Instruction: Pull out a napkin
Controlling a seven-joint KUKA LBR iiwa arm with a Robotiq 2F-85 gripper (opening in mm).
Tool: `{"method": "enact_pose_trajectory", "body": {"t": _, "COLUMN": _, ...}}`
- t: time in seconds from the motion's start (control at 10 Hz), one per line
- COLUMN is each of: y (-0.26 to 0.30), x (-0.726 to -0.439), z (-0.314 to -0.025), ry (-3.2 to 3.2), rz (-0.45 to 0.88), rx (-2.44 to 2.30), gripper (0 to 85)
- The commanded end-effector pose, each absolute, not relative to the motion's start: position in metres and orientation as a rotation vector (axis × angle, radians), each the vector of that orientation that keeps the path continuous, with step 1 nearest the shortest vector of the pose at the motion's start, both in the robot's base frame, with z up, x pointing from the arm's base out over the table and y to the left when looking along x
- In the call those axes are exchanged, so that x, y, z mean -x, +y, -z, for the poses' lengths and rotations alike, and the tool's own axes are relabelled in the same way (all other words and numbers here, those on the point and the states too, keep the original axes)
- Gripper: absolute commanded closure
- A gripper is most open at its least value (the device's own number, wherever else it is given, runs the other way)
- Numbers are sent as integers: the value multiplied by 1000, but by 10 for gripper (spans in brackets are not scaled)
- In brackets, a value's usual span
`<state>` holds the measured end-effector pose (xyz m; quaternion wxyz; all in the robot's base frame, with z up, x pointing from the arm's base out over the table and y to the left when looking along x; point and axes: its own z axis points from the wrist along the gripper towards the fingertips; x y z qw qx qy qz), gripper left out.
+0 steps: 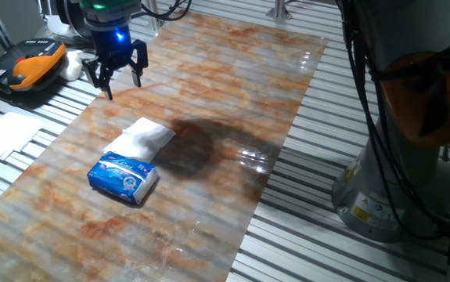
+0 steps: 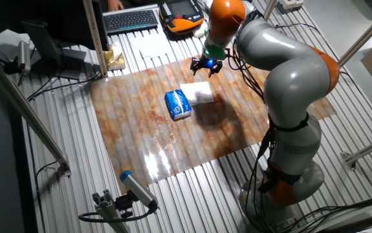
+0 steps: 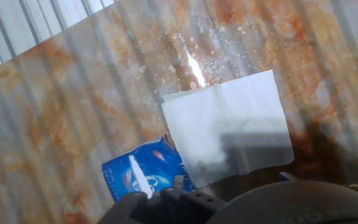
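Observation:
The napkin [image 1: 148,137] is a thin white sheet lying flat on the marbled mat [image 1: 232,70], one edge at the blue-and-white tissue packet [image 1: 123,176]. Whether it is still tucked into the packet I cannot tell. My gripper [image 1: 117,74] hangs above the mat's far left part, well apart from the napkin, open and empty. The other fixed view shows the gripper [image 2: 206,65] above and beyond the napkin [image 2: 198,92] and the packet [image 2: 178,105]. The hand view looks down on the napkin [image 3: 228,127] and the packet [image 3: 144,174]; the fingertips show along its bottom edge.
An orange-and-black handheld device [image 1: 25,66] and flat white paper sheets [image 1: 5,133] lie left of the mat on the slatted table. A keyboard [image 2: 131,21] is at the back. The robot's base [image 1: 397,172] stands to the right. A dark shadow falls beside the napkin.

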<state>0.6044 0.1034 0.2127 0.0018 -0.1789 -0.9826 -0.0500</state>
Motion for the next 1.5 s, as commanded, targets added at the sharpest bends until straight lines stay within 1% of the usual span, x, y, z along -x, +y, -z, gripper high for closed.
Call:
{"method": "enact_pose_trajectory", "body": {"t": 0.0, "y": 104, "x": -605, "z": -213, "ry": -3087, "rz": 145, "rx": 565, "gripper": 170}}
{"method": "enact_pose_trajectory", "body": {"t": 0.4, "y": 104, "x": -606, "z": -213, "ry": -3086, "rz": 122, "rx": 565, "gripper": 170}}
{"method": "enact_pose_trajectory", "body": {"t": 0.7, "y": 105, "x": -608, "z": -212, "ry": -3085, "rz": 145, "rx": 592, "gripper": 170}}
{"method": "enact_pose_trajectory", "body": {"t": 0.8, "y": 106, "x": -608, "z": -213, "ry": -3082, "rz": 153, "rx": 606, "gripper": 340}}
{"method": "enact_pose_trajectory", "body": {"t": 1.0, "y": 109, "x": -610, "z": -214, "ry": -3070, "rz": 159, "rx": 636, "gripper": 340}}
{"method": "enact_pose_trajectory", "body": {"t": 1.2, "y": 108, "x": -610, "z": -214, "ry": -3086, "rz": 99, "rx": 638, "gripper": 340}}
{"method": "enact_pose_trajectory", "body": {"t": 1.4, "y": 106, "x": -609, "z": -214, "ry": -3087, "rz": 114, "rx": 621, "gripper": 340}}
